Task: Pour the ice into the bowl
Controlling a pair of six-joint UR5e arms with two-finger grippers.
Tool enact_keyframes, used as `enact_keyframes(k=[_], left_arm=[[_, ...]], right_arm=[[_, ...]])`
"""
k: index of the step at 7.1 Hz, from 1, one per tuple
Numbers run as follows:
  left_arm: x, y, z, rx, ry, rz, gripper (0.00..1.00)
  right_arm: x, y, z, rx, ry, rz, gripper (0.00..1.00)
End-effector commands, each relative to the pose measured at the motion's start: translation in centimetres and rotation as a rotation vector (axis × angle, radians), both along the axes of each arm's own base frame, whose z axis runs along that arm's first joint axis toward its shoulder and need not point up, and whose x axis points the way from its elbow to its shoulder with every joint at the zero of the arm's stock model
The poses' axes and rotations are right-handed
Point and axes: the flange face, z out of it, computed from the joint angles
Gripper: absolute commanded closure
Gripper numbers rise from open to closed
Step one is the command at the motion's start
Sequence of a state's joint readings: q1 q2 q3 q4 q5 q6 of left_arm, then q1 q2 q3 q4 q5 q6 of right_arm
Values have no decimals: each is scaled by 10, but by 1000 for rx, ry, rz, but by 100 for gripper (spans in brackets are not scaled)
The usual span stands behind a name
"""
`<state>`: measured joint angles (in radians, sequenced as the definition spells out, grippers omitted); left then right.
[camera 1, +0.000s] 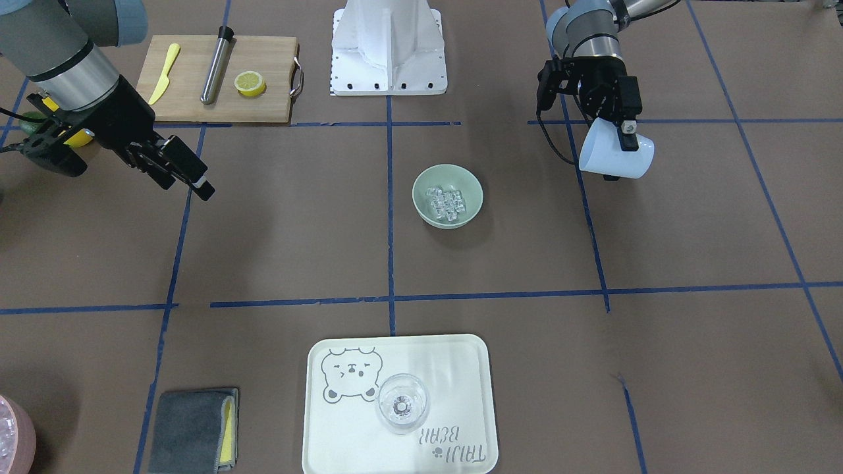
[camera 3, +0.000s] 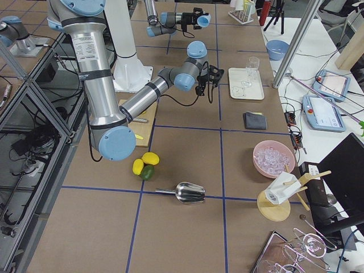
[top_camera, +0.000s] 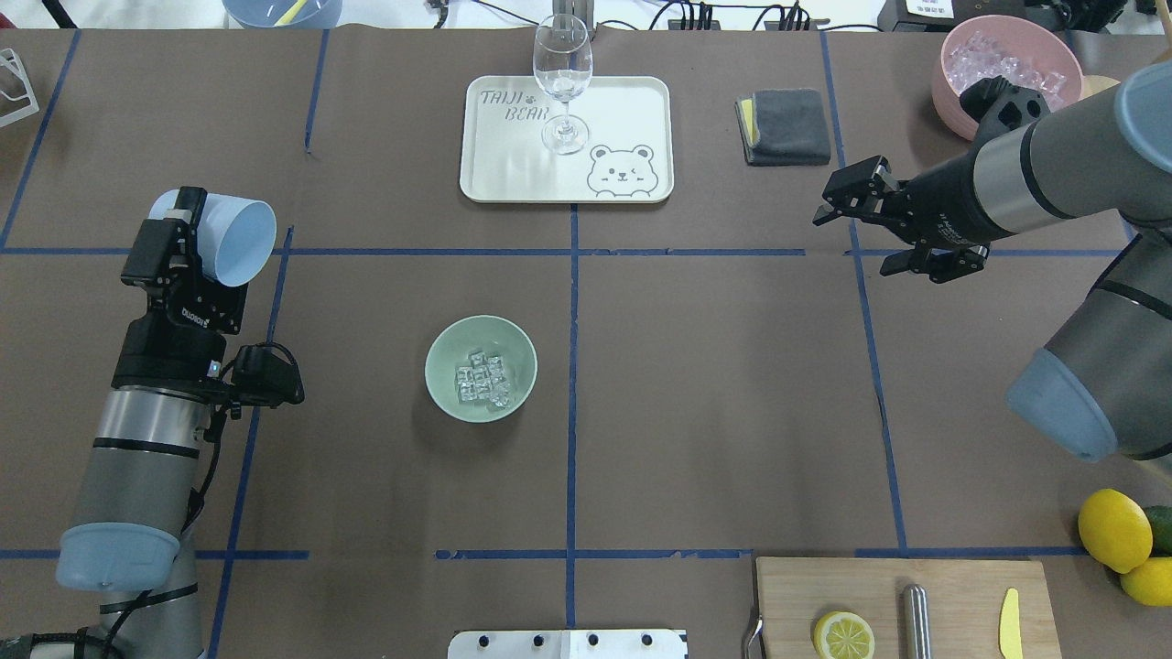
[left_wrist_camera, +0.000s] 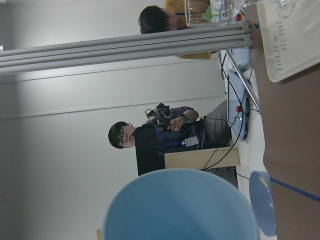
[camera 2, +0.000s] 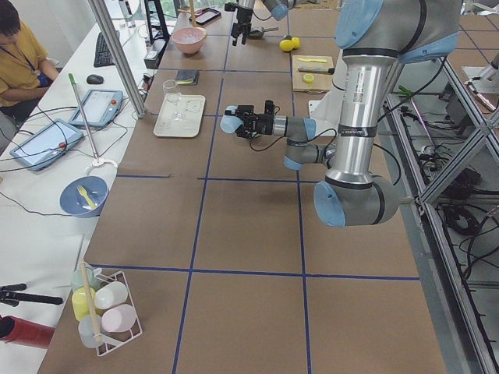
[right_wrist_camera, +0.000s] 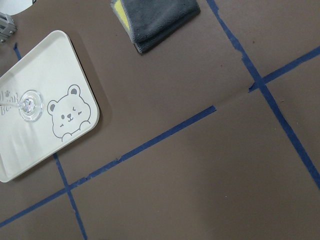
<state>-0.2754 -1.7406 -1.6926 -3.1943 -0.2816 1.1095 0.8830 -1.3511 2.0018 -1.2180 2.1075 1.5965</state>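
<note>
all the ice point(top_camera: 482, 378) showing near the middle of the worktop is lying heaped in the bowl point(top_camera: 438, 343), which is sitting a little toward the left edge, so the pour itself is looking done. the left gripper point(top_camera: 195, 220) is hanging toward the left edge, well apart from the bowl, its fingers clamping the wall of the blue cup point(top_camera: 240, 240). the cup is lying on its side in the air, mouth turned toward the middle of the worktop, with no cubes showing in it from overhead. the right gripper point(top_camera: 852, 244) is hovering toward the far right corner, jaws spread wide and holding nothing. what is remaining, i am judging, is parking the cup: that is calling for rolling the wrist until the mouth is facing up, lowering straight onto bare paper near the left edge, keeping clear of the bowl's rim, and letting go only once the base is sitting flat
</note>
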Motion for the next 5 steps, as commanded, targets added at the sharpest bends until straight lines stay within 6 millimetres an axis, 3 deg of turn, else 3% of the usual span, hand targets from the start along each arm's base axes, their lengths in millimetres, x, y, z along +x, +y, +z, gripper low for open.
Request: enact_keyframes(k=[1,5], left_arm=[[-3,-2,-3,11,85,-1,100],[15,-3,-18,31,477,103,100]], right_arm=[[4,-2,-2,2,-4,6,0],[17,-5,-5,-11,-27,-7,0]])
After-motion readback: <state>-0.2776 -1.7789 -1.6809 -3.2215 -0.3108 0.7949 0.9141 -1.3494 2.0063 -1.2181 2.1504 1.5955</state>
